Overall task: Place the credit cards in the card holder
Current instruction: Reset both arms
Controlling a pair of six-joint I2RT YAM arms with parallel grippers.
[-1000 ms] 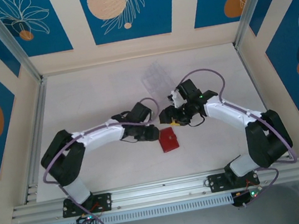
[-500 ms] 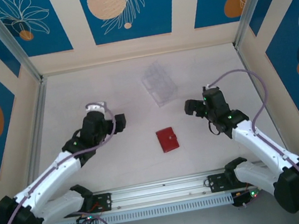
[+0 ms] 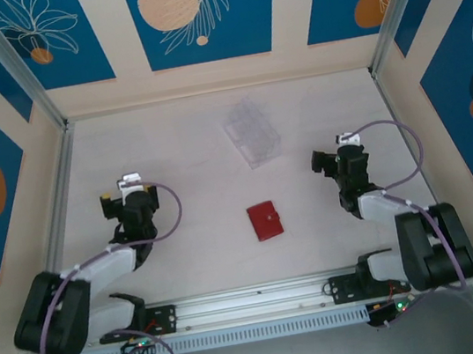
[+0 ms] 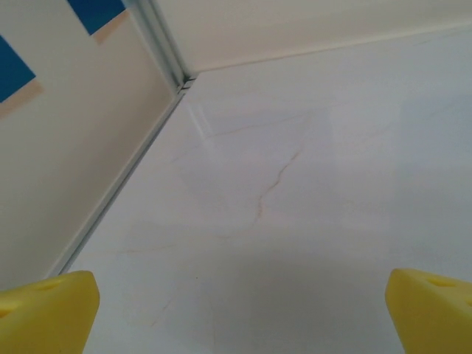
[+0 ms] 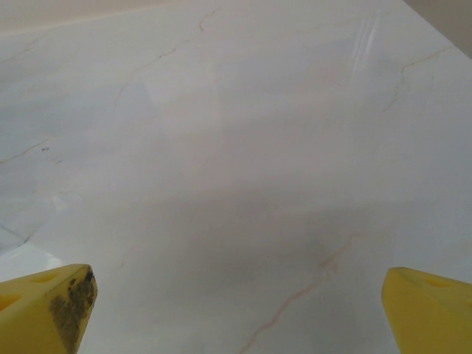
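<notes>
The card holder (image 3: 265, 221) is a small red square wallet that lies folded shut on the white table, between the two arms. The credit cards are out of view. My left gripper (image 3: 125, 192) is drawn back to the left of the card holder, well clear of it, and is open. In the left wrist view its yellow fingertips (image 4: 46, 313) stand wide apart over bare table. My right gripper (image 3: 333, 155) sits to the right of the card holder, also apart from it and open. Its yellow fingertips (image 5: 46, 310) have nothing between them.
A clear plastic tray (image 3: 251, 132) stands behind the card holder toward the back wall. An aluminium rail (image 3: 57, 199) runs along the left wall, and another rail (image 3: 255, 299) crosses the near edge at the arm bases.
Both arms have drawn back from the card holder to their own sides and folded up. Both grippers have opened wide. The card holder has stayed in place.
</notes>
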